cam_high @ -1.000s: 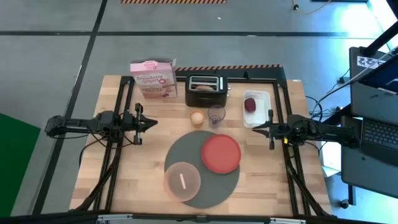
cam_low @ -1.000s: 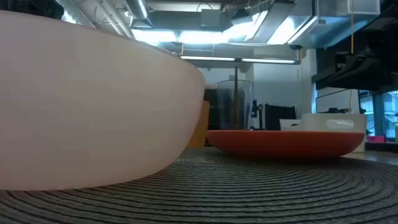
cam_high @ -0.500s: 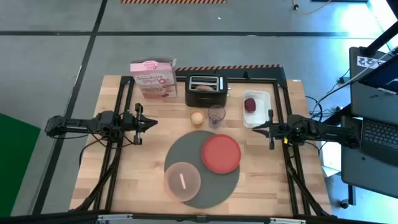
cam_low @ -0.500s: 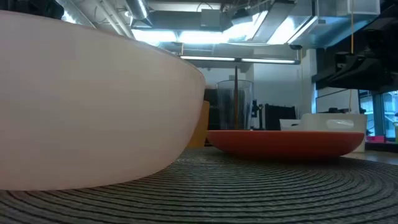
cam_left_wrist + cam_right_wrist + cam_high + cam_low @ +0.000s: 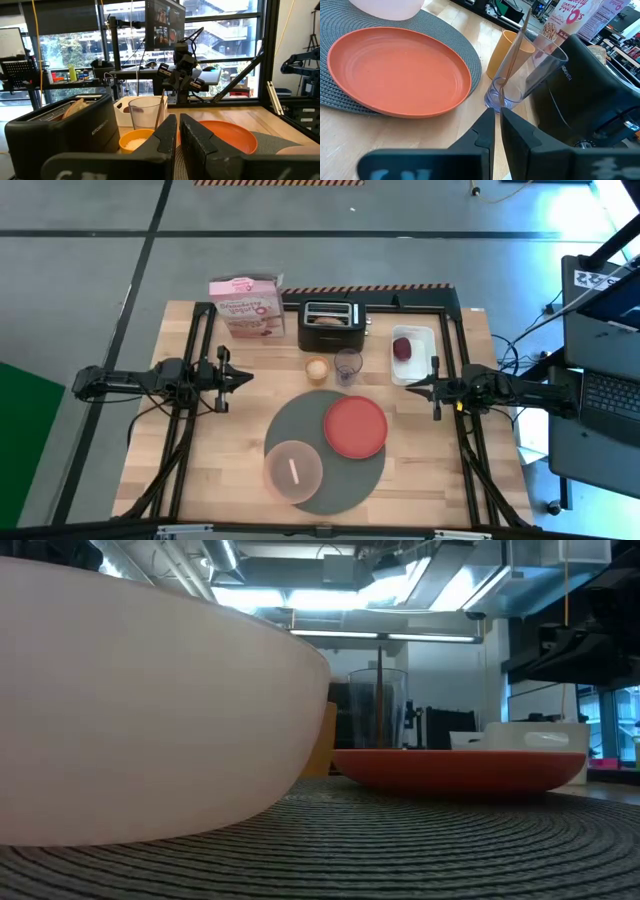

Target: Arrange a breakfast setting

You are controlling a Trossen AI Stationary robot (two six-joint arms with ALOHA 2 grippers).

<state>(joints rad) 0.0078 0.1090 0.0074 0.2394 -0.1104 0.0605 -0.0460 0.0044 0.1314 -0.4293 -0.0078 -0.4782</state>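
Note:
A round red plate (image 5: 355, 426) and a pale round bowl (image 5: 293, 471) rest on the large dark-grey mat (image 5: 330, 495) near the table's front. A thin golden spoon (image 5: 512, 55) leans in a clear glass (image 5: 348, 364) behind the mat. A bagel half (image 5: 75, 106) sticks up from the black toaster (image 5: 330, 318). A dark-red fruit (image 5: 402, 347) lies in a white tray (image 5: 415, 360). My left gripper (image 5: 245, 378) is shut and empty, left of the mat. My right gripper (image 5: 410, 389) is shut and empty, right of the plate. No loose cereal shows.
A pink cereal box (image 5: 246, 305) stands at the back left beside the toaster. A small orange cup (image 5: 316, 368) stands next to the glass. Bare wood lies to the left of the mat and along the near right. A laptop (image 5: 610, 395) sits off the table's right side.

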